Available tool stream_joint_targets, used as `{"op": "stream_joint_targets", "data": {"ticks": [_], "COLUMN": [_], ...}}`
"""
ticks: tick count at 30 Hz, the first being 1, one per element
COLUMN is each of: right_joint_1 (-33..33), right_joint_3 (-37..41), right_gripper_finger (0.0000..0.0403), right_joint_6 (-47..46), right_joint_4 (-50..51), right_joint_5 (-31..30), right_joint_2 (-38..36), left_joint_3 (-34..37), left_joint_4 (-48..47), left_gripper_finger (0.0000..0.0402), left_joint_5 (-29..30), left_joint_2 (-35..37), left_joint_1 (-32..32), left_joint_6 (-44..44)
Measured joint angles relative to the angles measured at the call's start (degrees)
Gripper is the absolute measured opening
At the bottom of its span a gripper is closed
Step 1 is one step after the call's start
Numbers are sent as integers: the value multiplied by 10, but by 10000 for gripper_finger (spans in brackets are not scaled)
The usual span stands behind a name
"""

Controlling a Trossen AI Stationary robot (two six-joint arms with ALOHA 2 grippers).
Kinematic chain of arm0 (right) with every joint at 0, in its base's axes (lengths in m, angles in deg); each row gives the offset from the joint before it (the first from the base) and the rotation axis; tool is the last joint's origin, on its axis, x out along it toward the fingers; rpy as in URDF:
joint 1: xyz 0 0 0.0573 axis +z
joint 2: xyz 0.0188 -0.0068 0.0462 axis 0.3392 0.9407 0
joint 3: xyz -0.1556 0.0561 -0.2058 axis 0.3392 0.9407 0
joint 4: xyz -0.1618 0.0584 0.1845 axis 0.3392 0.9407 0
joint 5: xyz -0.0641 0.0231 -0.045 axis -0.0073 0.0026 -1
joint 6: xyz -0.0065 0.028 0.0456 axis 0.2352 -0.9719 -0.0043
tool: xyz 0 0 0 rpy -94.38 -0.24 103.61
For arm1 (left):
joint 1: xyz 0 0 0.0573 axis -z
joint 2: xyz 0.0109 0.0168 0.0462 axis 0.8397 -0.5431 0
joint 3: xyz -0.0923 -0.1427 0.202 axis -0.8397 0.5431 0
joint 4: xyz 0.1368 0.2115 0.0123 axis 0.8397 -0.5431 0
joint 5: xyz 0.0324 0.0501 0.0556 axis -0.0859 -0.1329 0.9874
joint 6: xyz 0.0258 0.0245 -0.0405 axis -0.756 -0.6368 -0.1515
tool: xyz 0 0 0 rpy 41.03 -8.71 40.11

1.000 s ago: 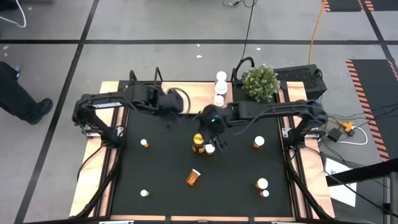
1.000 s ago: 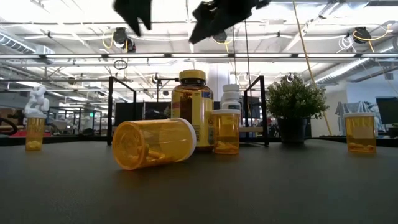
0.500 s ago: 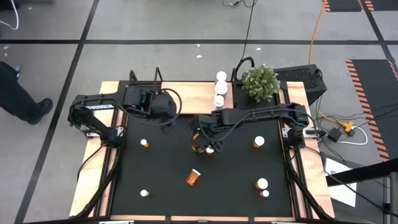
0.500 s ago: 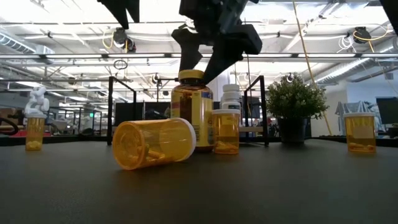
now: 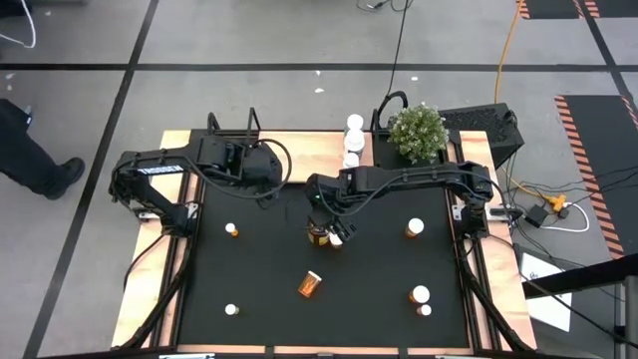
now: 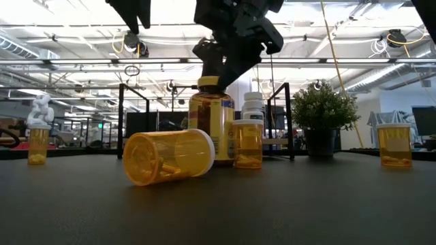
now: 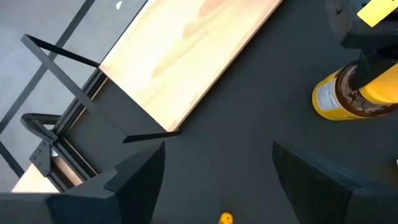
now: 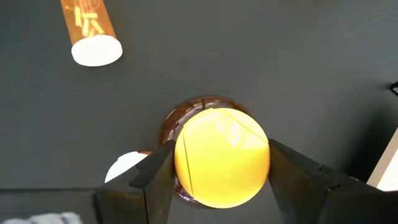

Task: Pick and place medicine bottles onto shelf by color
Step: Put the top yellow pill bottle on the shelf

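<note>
A large amber jar [image 6: 211, 122] with a yellow lid stands upright on the black mat [image 5: 269, 269]; it also shows in the high view [image 5: 319, 236]. My right gripper [image 8: 221, 149] is open just above it, one finger on each side of the lid [image 8: 222, 155]. My left gripper [image 7: 217, 168] is open and empty above the mat, near the light-wood shelf [image 7: 186, 56]. Three white bottles [image 5: 352, 142] stand on the shelf's right end. Several small orange bottles stand on the mat. One orange bottle [image 5: 310, 284] lies on its side. My right gripper comes from above, pointing down, with its fingers [image 8: 155, 180] at opposite sides of the jar's yellow lid [image 8: 186, 155]. I cannot tell whether they touch it. The jar stands upright on the mat.
A small orange bottle [image 5: 337, 239] stands right beside the jar. Others stand at the mat's left [image 5: 231, 229], right [image 5: 415, 228] and near corners [image 5: 231, 309], [image 5: 420, 295]. A green potted plant [image 5: 417, 132] stands at the far right, by the shelf's black posts [image 6: 288, 119].
My right gripper has moved toward the table's left edge and come down from high above the mat until its fingers stand around the jar's lid. My left gripper has drawn back a little toward the table's left edge. The bottles have kept still.
</note>
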Motion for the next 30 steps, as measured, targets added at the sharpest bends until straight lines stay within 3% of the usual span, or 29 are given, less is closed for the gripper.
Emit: {"op": "stream_joint_targets", "data": {"ticks": [9,16,22,28,30], "right_joint_1": [-22,-65,-103,-196,-230], "right_joint_3": [1,-77,-172,-180,-180], "right_gripper_finger": [223,223,223,223,223], "right_joint_6": [-124,-267,-256,-251,-226], "right_joint_4": [4,24,-6,-27,-44], "right_joint_5": [7,-22,-145,-165,-133], "right_joint_2": [-41,-59,-57,-55,-45], "left_joint_3": [0,0,0,0,0], "left_joint_4": [-5,0,25,29,30], "left_gripper_finger": [294,294,294,294,294], "left_joint_5": [0,35,61,61,61], "left_joint_2": [15,44,54,54,53], "left_joint_1": [-3,-31,-61,-100,-113], "left_joint_6": [24,27,21,-24,-41]}}
